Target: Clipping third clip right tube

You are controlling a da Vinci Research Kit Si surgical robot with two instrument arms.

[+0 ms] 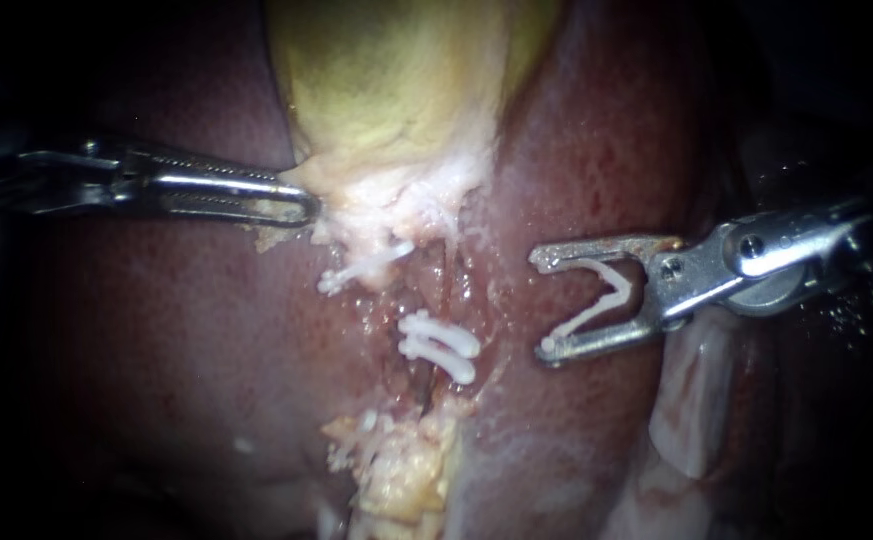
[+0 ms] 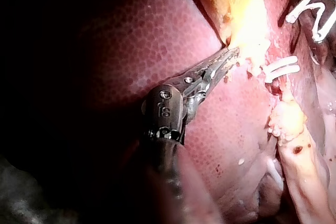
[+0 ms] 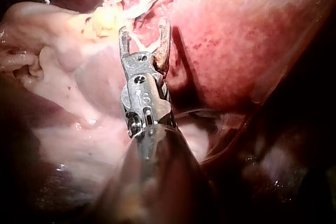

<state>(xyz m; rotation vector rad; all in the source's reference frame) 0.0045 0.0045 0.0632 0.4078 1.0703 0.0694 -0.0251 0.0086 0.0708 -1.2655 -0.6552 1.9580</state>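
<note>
Right end effector [image 1: 541,305] grasps one open clip [image 1: 604,298] | left end effector [image 1: 304,206] clenched on gallbladder [image 1: 396,90] | on tissue: two paired clips [image 1: 438,345], one single clip [image 1: 361,270]

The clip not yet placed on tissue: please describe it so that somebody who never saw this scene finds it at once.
Start at the yellow gallbladder and go down to the right over the red liver to the right instrument. Its jaws hold a white V-shaped clip. Unlike the closed clips lying flat on tissue, it gapes open.
</note>
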